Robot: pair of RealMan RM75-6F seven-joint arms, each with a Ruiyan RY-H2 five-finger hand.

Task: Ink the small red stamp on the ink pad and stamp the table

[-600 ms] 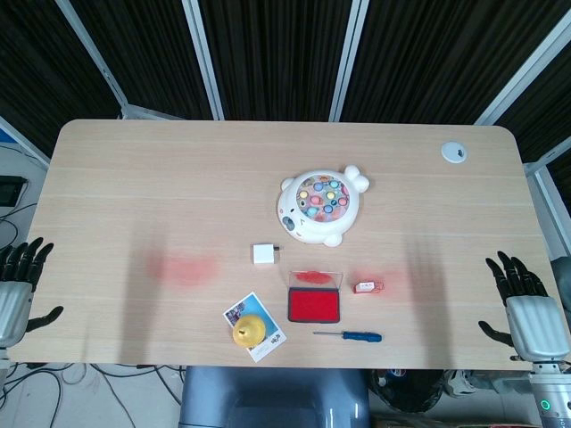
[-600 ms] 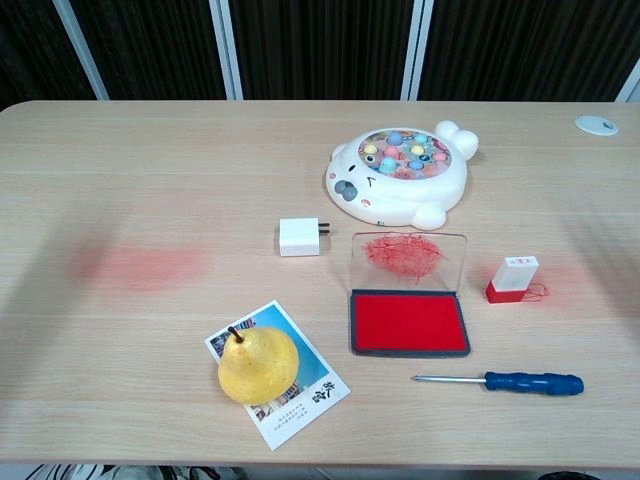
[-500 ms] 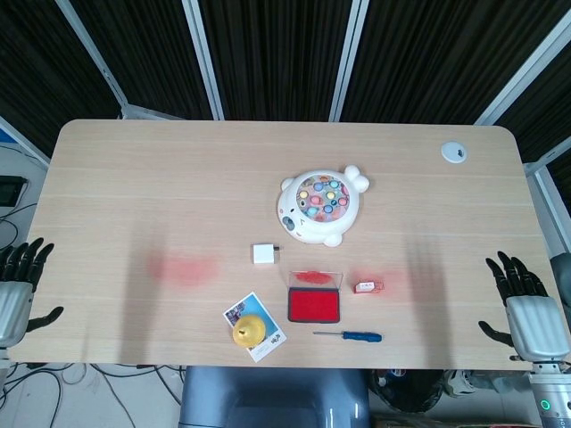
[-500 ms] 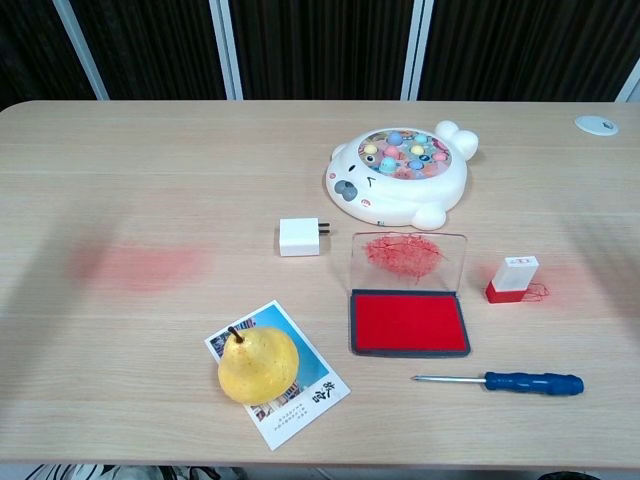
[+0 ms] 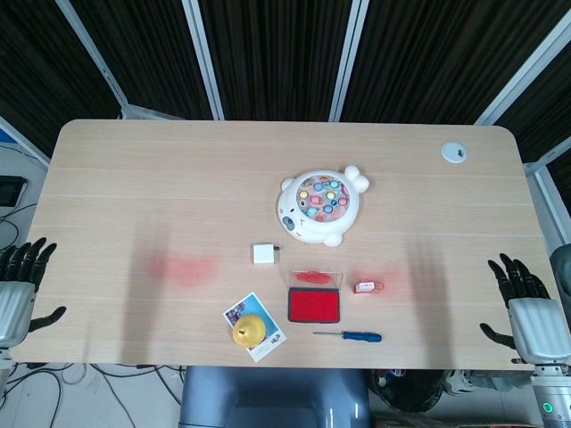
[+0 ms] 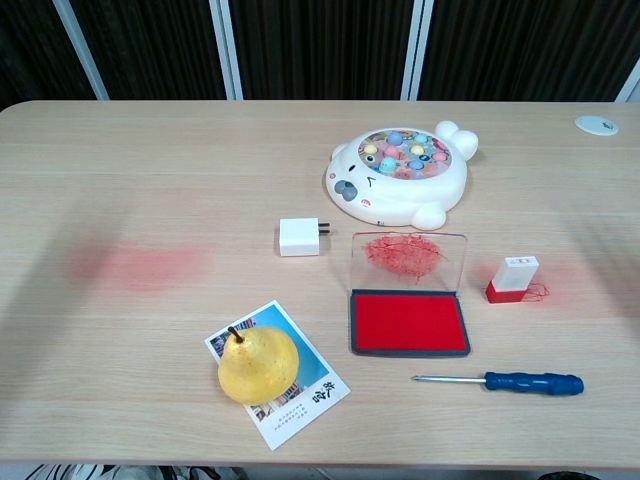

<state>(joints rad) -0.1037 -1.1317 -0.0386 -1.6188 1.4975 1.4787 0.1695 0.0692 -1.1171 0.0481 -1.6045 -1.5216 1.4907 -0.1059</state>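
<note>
The small red stamp [image 5: 368, 286] [image 6: 512, 279], white on top with a red base, lies on the table [image 5: 134, 196] right of the ink pad, on a faint red smudge. The ink pad [image 5: 314, 307] [image 6: 409, 322] lies with its clear lid raised and its red surface bare. My left hand [image 5: 18, 285] hangs off the table's left front corner with fingers spread, holding nothing. My right hand [image 5: 528, 310] hangs over the right front corner, fingers spread and empty. The chest view shows neither hand.
A blue-handled screwdriver [image 5: 348, 336] [image 6: 505, 381] lies in front of the pad. A yellow pear [image 5: 250, 331] [image 6: 258, 364] sits on a photo card. A white charger [image 5: 263, 255] [image 6: 299, 238] and a white fishing toy [image 5: 321, 205] [image 6: 400, 176] lie behind. A red stain [image 5: 183, 269] marks the left side.
My right hand has hardly moved. The objects on the table have not moved.
</note>
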